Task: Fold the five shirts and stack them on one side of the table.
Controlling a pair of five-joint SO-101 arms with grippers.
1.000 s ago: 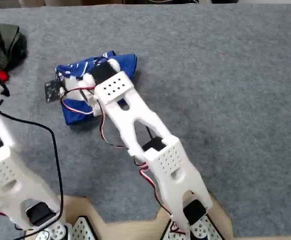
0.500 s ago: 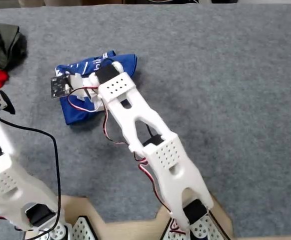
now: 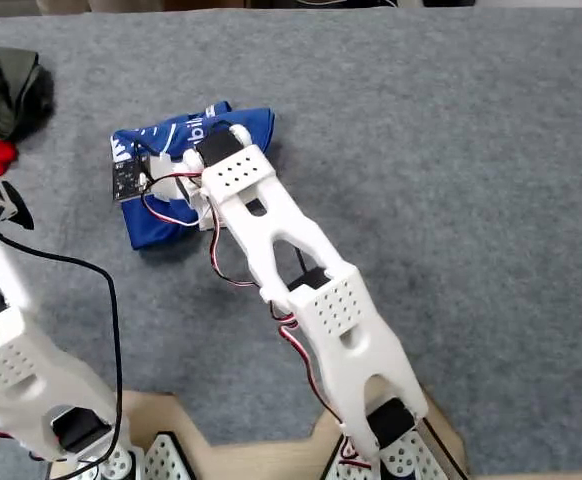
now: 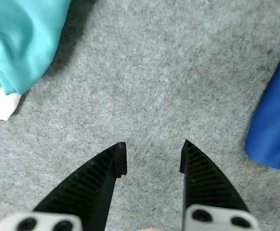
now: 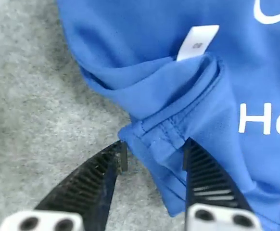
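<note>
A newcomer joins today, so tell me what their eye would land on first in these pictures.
The blue shirt with white lettering, left of the table's middle in the high view, stands out most, with the right end effector open astride its hemmed edge. Next comes the left end effector, open over bare grey table, between a teal shirt and the blue one's edge.

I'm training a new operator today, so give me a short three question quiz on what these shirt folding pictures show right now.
1. True or false: the right gripper is shut on the blue shirt.
2. What lies between the left gripper fingertips? A) the blue shirt B) grey mat C) a wooden box
3. Fill in: the dark green garment lies at the mat's far ____ corner.
Key: 1 false, its jaws are open around the shirt's edge; 2 B; 3 left.
</note>
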